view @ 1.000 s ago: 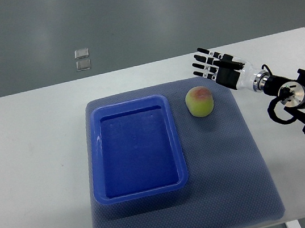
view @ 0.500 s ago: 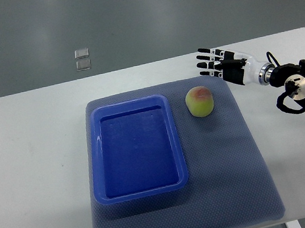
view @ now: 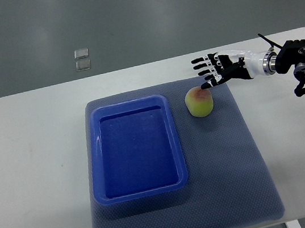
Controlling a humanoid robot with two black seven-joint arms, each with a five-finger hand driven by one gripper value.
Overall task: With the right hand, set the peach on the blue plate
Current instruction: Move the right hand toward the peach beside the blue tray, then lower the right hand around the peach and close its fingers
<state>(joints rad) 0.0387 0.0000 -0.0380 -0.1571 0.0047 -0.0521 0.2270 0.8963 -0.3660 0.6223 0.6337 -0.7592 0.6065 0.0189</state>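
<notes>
The peach [view: 199, 102] sat right of centre on the mat, beside the blue plate [view: 135, 147] — just below-left of the right hand [view: 215, 71], whose fingers were spread, gripping nothing.

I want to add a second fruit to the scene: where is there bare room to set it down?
The blue plate is bare inside. The mat is open below the peach, and the white table is bare left of it. It is crowded only around the peach, where the right hand hovers open.
</notes>
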